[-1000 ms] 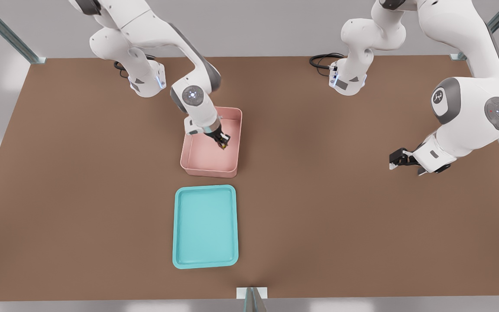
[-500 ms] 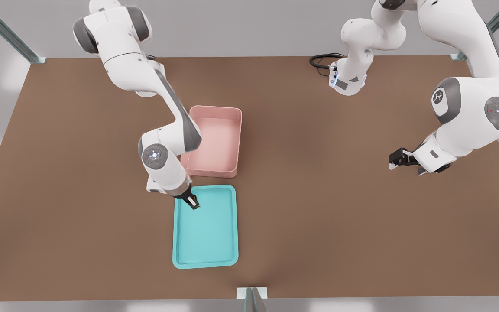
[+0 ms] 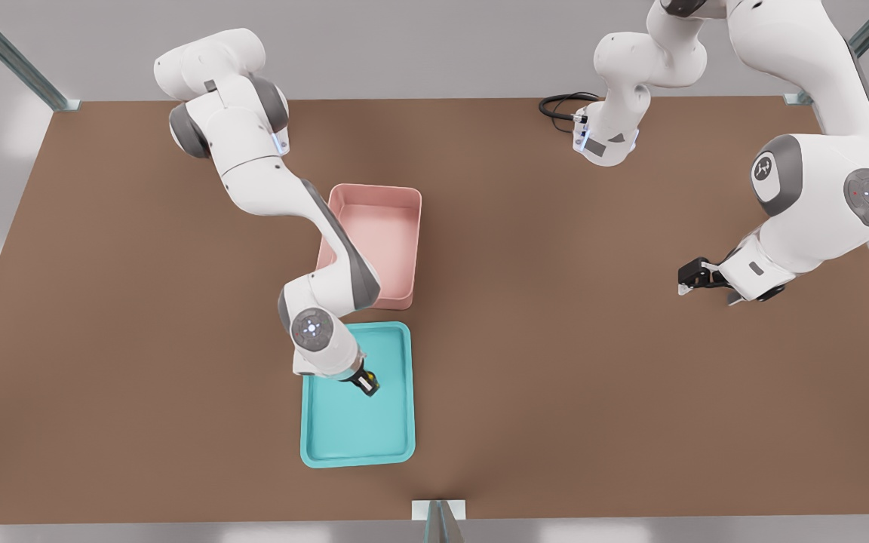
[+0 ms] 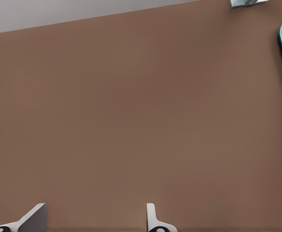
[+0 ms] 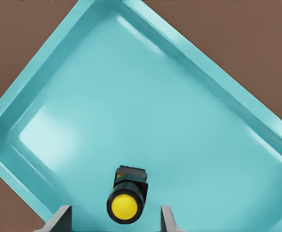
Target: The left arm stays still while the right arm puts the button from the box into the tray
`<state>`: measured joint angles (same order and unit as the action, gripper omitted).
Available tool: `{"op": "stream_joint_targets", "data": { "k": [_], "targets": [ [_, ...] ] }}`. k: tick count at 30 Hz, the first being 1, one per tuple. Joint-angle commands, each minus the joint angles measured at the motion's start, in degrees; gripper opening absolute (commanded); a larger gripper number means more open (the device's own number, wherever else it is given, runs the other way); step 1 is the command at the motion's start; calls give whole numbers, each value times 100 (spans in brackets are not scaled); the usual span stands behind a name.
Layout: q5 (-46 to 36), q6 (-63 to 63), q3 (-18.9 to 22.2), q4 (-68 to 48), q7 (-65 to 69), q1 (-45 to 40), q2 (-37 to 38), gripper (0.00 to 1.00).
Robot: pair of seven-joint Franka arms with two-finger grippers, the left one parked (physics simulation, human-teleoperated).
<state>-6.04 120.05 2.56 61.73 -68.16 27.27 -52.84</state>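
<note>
**A:** Where do you see the claw (image 3: pixel 368 384) now?

**B:** You'll find it hanging over the shallow turquoise rectangular plastic tray (image 3: pixel 355 430), above the half of the tray nearer the box and pointing down at the tray's smooth, glossy floor. The tray has a low raised rim and rounded corners.

**A:** And is it clenched?

**B:** No, you can take it as released. In the right wrist view the two pale fingertips (image 5: pixel 60 218) stand apart, and you can see tray floor on each side between them and the button.

**A:** So where is the button?

**B:** The tiny push-button with the round yellow cap and dark black-and-yellow body (image 5: pixel 126 199) sits between the spread fingertips, touching neither, inside the tray's rim. Its domed cap faces the wrist camera and its blocky dark body points away toward the middle of the tray. You can't tell from these views whether it rests on the tray floor.

**A:** What about the box?

**B:** The pale pink rectangular plastic bin with tall walls and rounded corners (image 3: pixel 385 241) stands just beyond the tray's far short edge, apart from it, on the matte brown surface (image 3: pixel 555 362). What you can see of its floor is bare.
</note>
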Motion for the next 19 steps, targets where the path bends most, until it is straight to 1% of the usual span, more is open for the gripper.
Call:
{"op": "stream_joint_targets", "data": {
  "k": [1,2,3,4,5,6,7,8,9,10,11,14,19],
  "targets": [
    [24,-245,7,14,57,-47,291,100],
    [42,-965,112,6,153,-73,634,100],
    [51,-1545,139,6,785,-178,766,100],
    [-20,-1836,25,84,1742,-547,1144,100],
    [-37,-1722,42,1235,3131,-837,1970,100],
    [-37,-1801,51,2114,4670,-1276,2717,100],
    [173,-2520,42,2361,5750,-1909,3271,100],
    [402,-2970,121,2300,6666,-2235,3517,100],
    [367,-2979,130,2387,6842,-2437,3684,100],
    [358,-2838,113,2861,6869,-2481,4036,100],
    [349,-2926,130,3029,6860,-2490,4273,100],
    [341,-2909,60,2950,6790,-2367,4098,100],
    [332,-2935,69,2915,6763,-2385,4080,100]
  ]
}}
